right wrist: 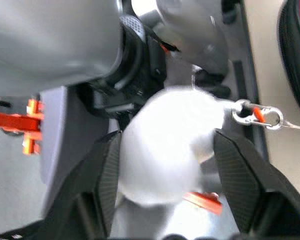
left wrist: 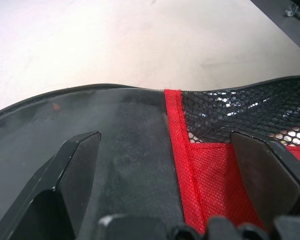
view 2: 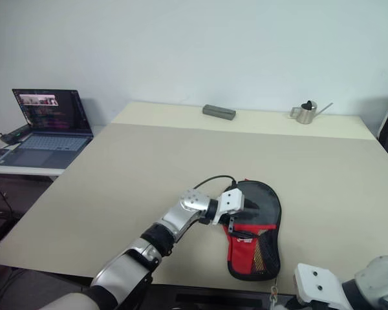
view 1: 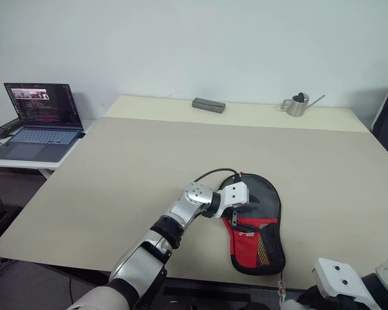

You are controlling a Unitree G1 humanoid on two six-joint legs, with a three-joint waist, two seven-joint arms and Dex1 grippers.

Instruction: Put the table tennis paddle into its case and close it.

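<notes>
Left gripper [left wrist: 165,185] spread wide, pressing flat on the case [view 1: 262,223], gripping nothing — right gripper [right wrist: 165,175] part-open around a white pom-pom at the zip pull [right wrist: 255,115]; keep case pinned, draw steadily.

No text, number or brand can be read; a small white mark is seen on the red panel of the case [view 1: 254,227], but its letters cannot be made out; coloured lines and a small picture are shown on the screen of the laptop [view 1: 41,104], too small to be read.
</notes>
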